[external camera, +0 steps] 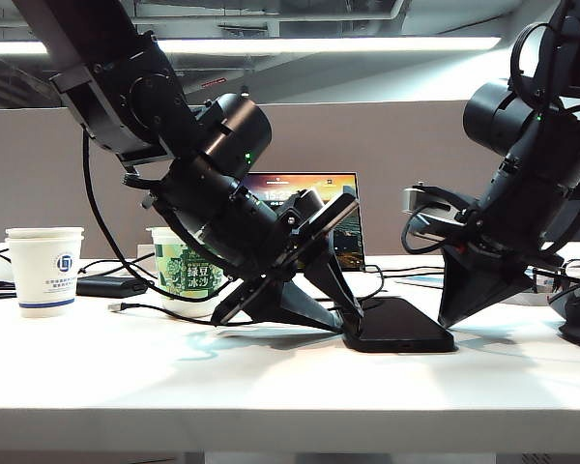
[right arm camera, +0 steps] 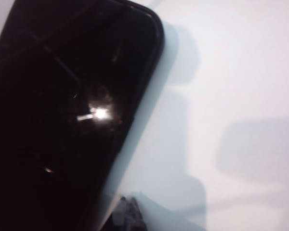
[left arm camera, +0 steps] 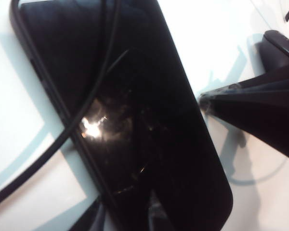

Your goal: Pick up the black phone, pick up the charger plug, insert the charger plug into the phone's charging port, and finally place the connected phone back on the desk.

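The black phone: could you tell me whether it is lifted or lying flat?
Lying flat: the black phone rests on the desk, between the left claw and right claw.

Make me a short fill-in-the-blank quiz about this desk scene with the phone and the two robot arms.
1. The black phone lies flat on the white ____.
2. In the exterior view, the left end effector and the right end effector stand at opposite ____ of the phone.
3. The cup at the far left of the exterior view is ____ in colour.
4. Behind the phone, an open ____ shows a lit screen.

Missing words: desk; ends; white; laptop
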Robot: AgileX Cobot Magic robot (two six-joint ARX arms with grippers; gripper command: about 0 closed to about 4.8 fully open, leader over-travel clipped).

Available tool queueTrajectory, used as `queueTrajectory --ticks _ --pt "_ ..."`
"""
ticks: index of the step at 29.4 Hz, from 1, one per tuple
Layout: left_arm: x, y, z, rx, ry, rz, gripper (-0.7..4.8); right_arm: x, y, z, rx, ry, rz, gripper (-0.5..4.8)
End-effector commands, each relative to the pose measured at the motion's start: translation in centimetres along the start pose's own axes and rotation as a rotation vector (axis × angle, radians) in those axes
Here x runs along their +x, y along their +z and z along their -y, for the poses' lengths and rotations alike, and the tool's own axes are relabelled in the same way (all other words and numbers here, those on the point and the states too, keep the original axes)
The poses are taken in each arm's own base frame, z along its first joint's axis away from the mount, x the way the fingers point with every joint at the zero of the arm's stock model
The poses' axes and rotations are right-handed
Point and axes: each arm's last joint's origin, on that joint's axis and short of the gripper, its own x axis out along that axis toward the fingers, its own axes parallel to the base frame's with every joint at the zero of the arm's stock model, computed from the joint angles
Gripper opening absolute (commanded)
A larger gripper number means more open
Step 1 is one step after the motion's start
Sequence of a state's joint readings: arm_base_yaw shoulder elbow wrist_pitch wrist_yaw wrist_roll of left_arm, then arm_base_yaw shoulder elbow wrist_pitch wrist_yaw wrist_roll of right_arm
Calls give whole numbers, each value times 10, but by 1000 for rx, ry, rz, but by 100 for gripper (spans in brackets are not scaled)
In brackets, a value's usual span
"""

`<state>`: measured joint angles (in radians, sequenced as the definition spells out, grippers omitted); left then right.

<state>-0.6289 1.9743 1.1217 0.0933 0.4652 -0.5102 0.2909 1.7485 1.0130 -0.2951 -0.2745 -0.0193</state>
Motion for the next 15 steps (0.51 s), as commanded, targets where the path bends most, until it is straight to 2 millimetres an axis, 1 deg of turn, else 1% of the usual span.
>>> queueTrajectory --ticks 1,9,15 --pt "1 -2 0 0 -18 -17 125 0 2 -2 -5 66 13 -1" --pt "8 -6 -3 -14 -82 -65 125 11 -3 -3 2 203 -20 -1" --pt "8 -4 -2 -10 -112 -55 125 12 -3 -3 -6 205 -18 -1"
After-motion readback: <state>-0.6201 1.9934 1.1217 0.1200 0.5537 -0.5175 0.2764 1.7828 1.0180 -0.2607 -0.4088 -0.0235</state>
